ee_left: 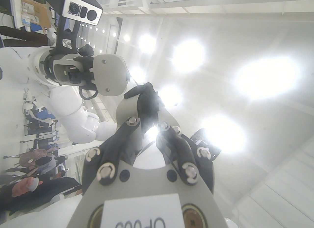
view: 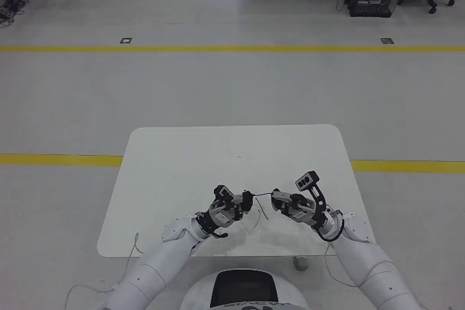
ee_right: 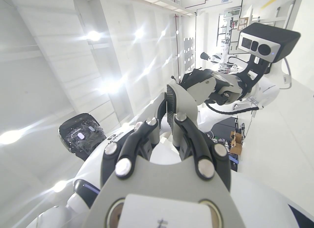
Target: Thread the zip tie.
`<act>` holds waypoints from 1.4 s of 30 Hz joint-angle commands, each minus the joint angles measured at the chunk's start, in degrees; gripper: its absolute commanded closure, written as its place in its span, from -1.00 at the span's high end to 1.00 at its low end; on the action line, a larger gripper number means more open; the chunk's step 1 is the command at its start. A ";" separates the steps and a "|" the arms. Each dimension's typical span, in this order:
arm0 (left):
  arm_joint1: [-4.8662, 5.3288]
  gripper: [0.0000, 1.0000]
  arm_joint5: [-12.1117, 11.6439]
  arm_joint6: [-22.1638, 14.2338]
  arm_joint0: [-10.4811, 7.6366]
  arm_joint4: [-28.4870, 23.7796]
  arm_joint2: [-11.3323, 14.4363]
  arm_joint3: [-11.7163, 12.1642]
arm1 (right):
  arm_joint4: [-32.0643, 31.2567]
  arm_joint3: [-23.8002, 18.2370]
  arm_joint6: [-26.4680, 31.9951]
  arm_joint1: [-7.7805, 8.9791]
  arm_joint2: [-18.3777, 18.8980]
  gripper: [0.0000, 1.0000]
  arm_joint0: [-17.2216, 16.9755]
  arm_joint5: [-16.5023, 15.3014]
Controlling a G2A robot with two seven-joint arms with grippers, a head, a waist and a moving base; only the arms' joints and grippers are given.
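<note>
A thin black zip tie (view: pixel 257 193) is stretched well above the near middle of the white table (view: pixel 178 170), between my two grippers. My left gripper (view: pixel 245 201) is shut on one end; in the left wrist view its black fingertips (ee_left: pixel 147 96) are pressed together and the strap (ee_left: pixel 134 81) runs on toward the right gripper (ee_left: pixel 110 74). My right gripper (view: pixel 279 198) is shut on the other end. In the right wrist view its fingers (ee_right: pixel 171 96) are closed, with the tie's tip (ee_right: pixel 173 77) just past them and the left gripper (ee_right: pixel 203 84) close behind.
The table's near edge (view: pixel 217 254) lies just under both forearms. Bare tabletop stretches away toward the far edge (view: pixel 232 128). A yellow floor line (view: pixel 54 160) runs on both sides of the table.
</note>
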 commanded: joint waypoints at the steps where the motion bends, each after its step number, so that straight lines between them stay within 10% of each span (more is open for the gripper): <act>1: 0.00 -1.00 0.00 0.00 0.00 0.00 0.00 0.00 | 0.01 0.08 0.01 -0.02 0.05 -1.00 0.02 -0.03; 42: 0.00 -1.00 0.00 0.00 0.00 0.00 0.00 0.00 | 0.08 1.29 0.26 -0.05 2.12 -1.00 -0.25 0.42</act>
